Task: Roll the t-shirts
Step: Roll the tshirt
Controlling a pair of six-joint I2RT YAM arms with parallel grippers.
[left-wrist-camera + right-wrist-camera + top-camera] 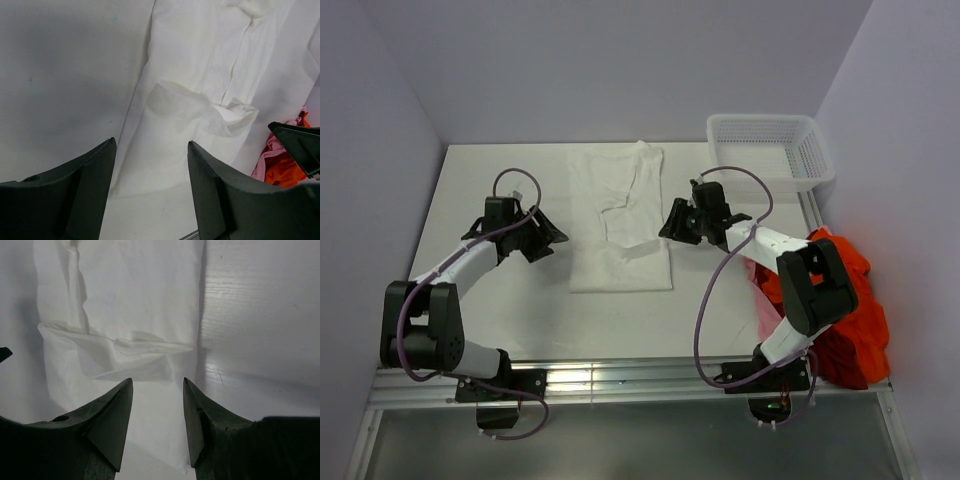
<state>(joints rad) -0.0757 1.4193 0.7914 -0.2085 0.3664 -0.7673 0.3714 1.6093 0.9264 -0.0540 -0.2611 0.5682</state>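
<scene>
Top view. The left arm's base [498, 385] and the right arm's base [767, 376] sit at the near edge of the table [500, 310]. The white t-shirt [620, 215] lies mid-table as a long strip with a crumpled flap across its middle. The left gripper [552, 238] is beside the shirt's left edge, clear of it. The right gripper [670, 226] is at the shirt's right edge. The orange-red t-shirts [850, 300] are heaped at the table's right edge, partly behind the right arm, with some pink cloth [758, 280] showing. The white mesh basket [772, 150] stands in the far right corner.

Left wrist view. Two dark fingers [85, 190] are closest, spread apart with nothing between them. Past them are the white shirt's edge and flap. At far right are orange and pink cloth and the tip of the other claw.

Right wrist view. The fingers [107, 430] fill the foreground, likewise parted and empty. They are aimed at the white shirt, whose right edge and bare table lie just beyond.
</scene>
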